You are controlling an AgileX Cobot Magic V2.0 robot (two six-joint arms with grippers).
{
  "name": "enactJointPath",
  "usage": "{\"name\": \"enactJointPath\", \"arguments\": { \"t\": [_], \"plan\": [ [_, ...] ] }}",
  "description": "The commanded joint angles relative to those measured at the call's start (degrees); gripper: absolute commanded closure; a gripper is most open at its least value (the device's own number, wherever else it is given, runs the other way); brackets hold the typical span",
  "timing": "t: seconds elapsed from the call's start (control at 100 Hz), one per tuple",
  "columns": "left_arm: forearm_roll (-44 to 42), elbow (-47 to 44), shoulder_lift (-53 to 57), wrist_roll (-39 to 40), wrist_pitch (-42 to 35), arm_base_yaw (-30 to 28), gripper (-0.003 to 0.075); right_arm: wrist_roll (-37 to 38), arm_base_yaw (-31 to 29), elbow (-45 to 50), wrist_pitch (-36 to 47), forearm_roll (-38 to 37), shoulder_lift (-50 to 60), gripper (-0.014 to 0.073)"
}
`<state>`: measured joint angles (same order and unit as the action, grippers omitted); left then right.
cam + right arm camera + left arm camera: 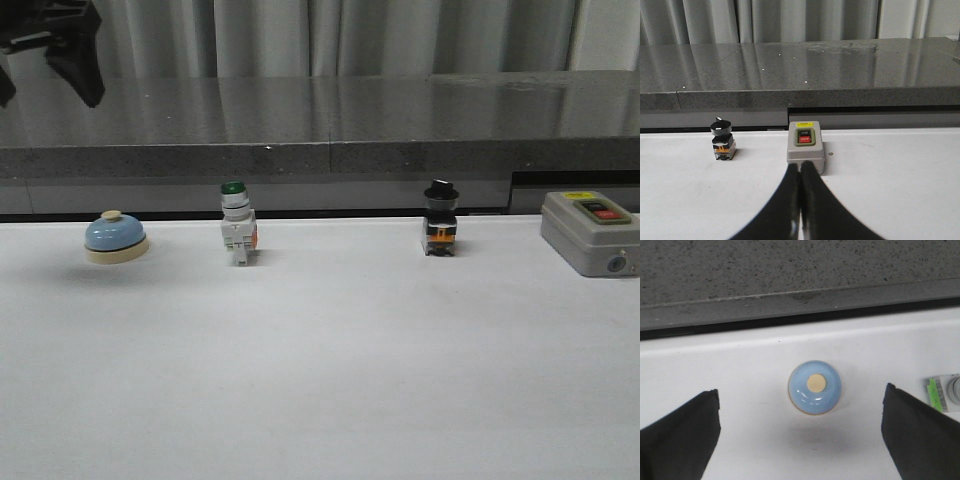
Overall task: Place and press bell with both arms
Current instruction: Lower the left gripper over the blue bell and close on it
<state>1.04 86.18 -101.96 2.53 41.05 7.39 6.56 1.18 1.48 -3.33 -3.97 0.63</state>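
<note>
White table (320, 380), bell (815, 387) between open left jaws

I see the bell (815, 387) with a glossy, smooth blue dome catching highlights. The white surface (320, 380) looks matt. Behind it, the grey speckled ledge (330, 120) is polished and reflective. The fingers (680, 440) look matt black.

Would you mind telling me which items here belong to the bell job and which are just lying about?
Job: bell; left gripper, open above it; right gripper, shut.
Bystanders: green-capped switch; black-knobbed switch; grey on/off box.
</note>
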Motion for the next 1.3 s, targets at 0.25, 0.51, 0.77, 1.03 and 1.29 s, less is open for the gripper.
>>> {"name": "enactJointPath", "arguments": {
  "t": [0.25,0.51,0.77,1.03,1.29],
  "plan": [
    [2.31,7.60,-5.79,-0.14,0.50,1.43,0.0095,-0.17,-0.35,-0.83,4.85,-0.26,0.94,0.0653],
    [2.31,7.88,-11.10,-0.14,-0.17,0.66,0.0102,-0.17,-0.35,-0.83,4.85,-0.26,0.94,0.0653],
    [3.25,8.11,-14.93,-0.14,-0.56,0.31,0.0102,-0.17,-0.35,-0.83,4.85,-0.26,0.94,0.0653],
    [4.28,8.30,-17.87,-0.14,-2.71,0.31,0.0102,-0.17,-0.35,-0.83,4.85,-0.26,0.94,0.0653],
    [4.64,10.22,-19.57,-0.48,-1.78,0.31,0.0135,-0.17,-0.35,-0.83,4.85,-0.26,0.94,0.0653]
  ]
}}
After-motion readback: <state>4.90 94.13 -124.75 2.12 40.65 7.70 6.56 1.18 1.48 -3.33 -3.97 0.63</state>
